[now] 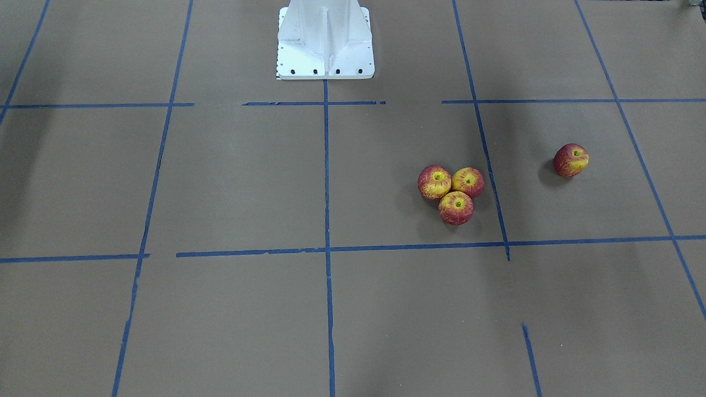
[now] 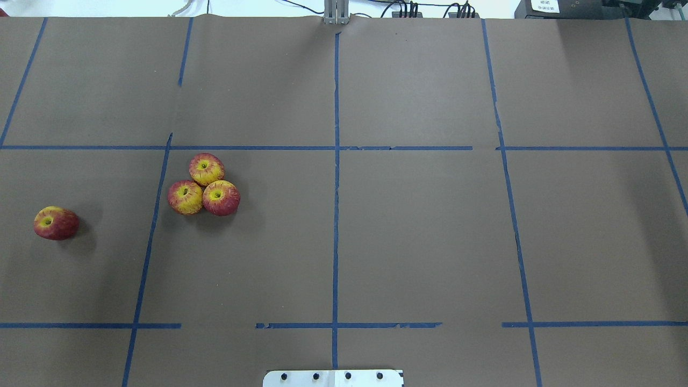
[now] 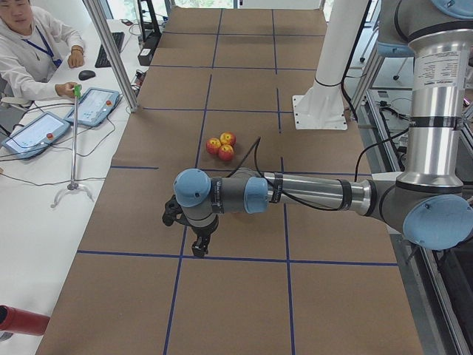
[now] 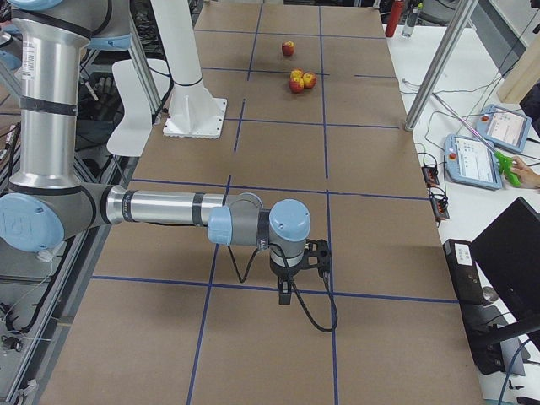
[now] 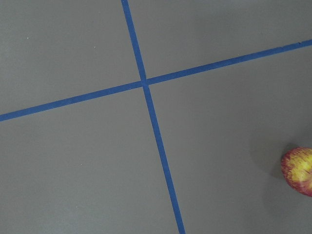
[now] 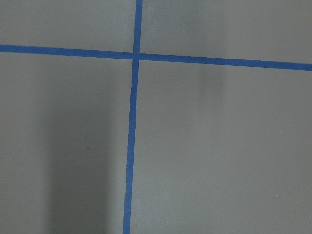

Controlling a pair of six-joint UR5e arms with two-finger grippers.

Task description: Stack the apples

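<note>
- Apple cluster [image 2: 205, 184]: three, touching, all on worktop [image 2: 430, 242]; none stacked.
- Fourth apple [image 2: 56, 223]: alone, eight o'clock of cluster.
- Left pincer [image 3: 198, 250], right pincer [image 4: 285, 294]: apparently carrying nothing; cannot tell their spread.

Three red, yellow-streaked apples [image 2: 217, 196] are sitting with stem dimples up, touching one another in a triangle on the surface [image 2: 408, 231]. A fourth apple [image 2: 56, 223] is lying tipped sideways, well apart, farther toward the robot's left.
</note>
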